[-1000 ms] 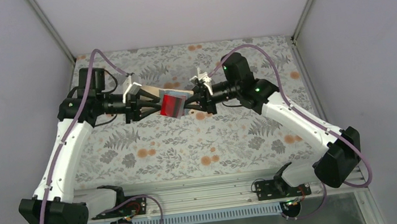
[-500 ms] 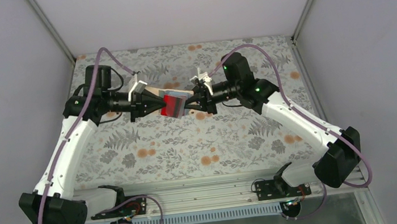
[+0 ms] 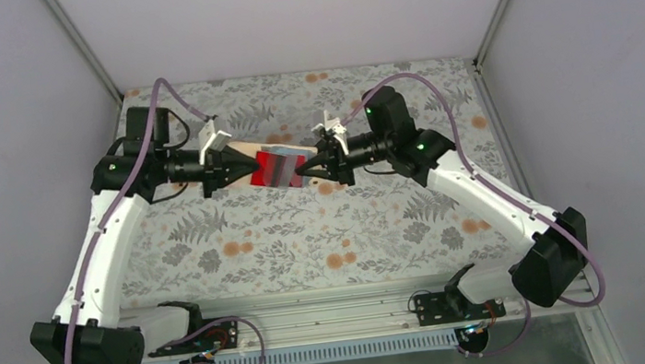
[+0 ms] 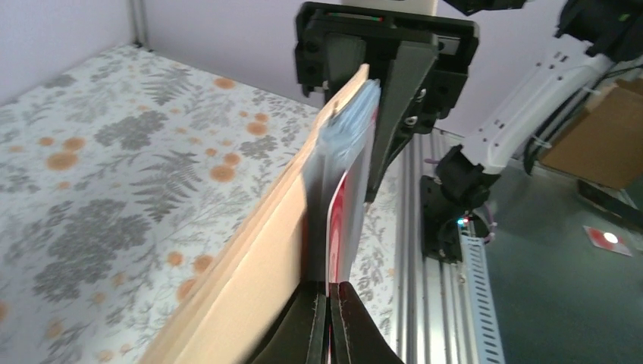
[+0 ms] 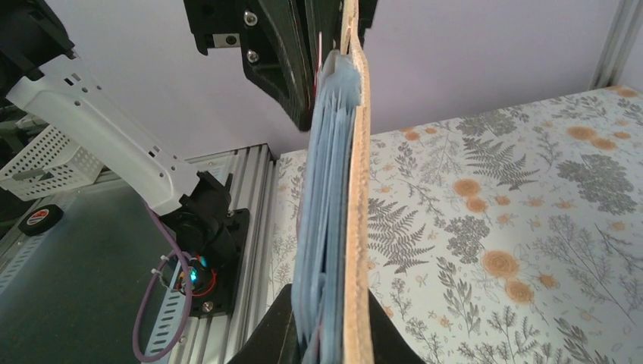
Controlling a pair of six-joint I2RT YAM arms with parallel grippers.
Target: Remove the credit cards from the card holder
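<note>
My left gripper (image 4: 327,305) has just pinched shut on a red card (image 4: 345,201); my right gripper (image 5: 326,337) clamps the card holder (image 5: 354,189), so I can pull.

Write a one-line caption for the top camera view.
The right gripper holds the card holder while the left gripper pinches a red card.

Edge-on above the floral table (image 4: 114,189), the tan card holder (image 4: 258,265) is clamped at its far end by the right gripper (image 4: 368,83). The left gripper (image 4: 328,303) pinches a red credit card (image 4: 343,220) protruding from its blue-grey pockets.
</note>
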